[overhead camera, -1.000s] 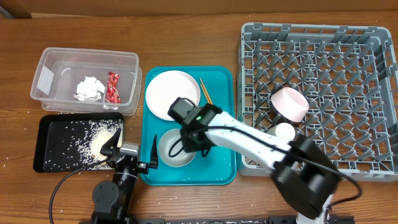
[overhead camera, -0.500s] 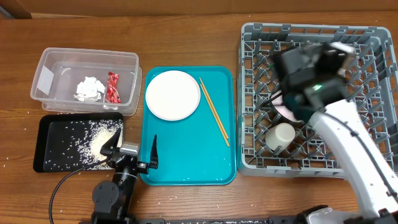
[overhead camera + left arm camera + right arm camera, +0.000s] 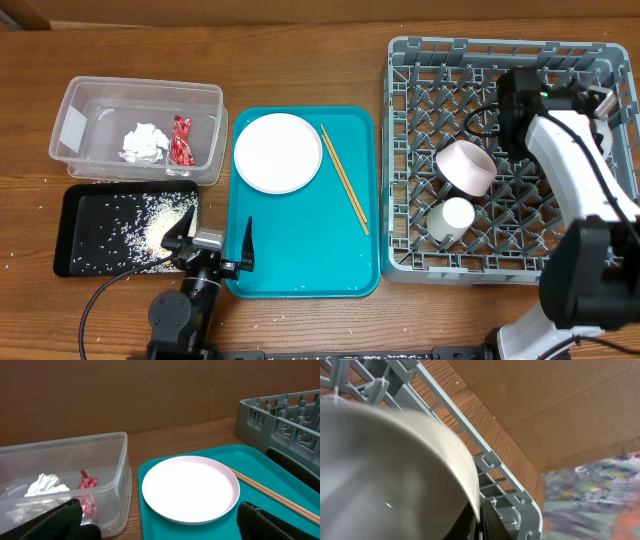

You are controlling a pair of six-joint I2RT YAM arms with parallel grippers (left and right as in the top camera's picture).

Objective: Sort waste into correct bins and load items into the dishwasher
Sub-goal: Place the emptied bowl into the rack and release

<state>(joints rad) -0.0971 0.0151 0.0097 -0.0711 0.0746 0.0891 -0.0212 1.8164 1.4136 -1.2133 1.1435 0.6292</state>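
The brown wooden table (image 3: 300,60) carries a clear rectangular plastic tub (image 3: 215,140) at the rear left. A shallow black rectangular tray (image 3: 85,215) lies just in front of it. A large teal plastic tray (image 3: 300,250) sits mid-table, with a square grey plastic dish rack (image 3: 500,45) just beside it on the right.

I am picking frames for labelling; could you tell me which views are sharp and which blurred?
Overhead: sharp, evenly lit, plate and dish rack crisp. Left wrist: plate clear, the fingertips dark and soft at the bottom corners. Right wrist: a bowl, very close, is blurred.
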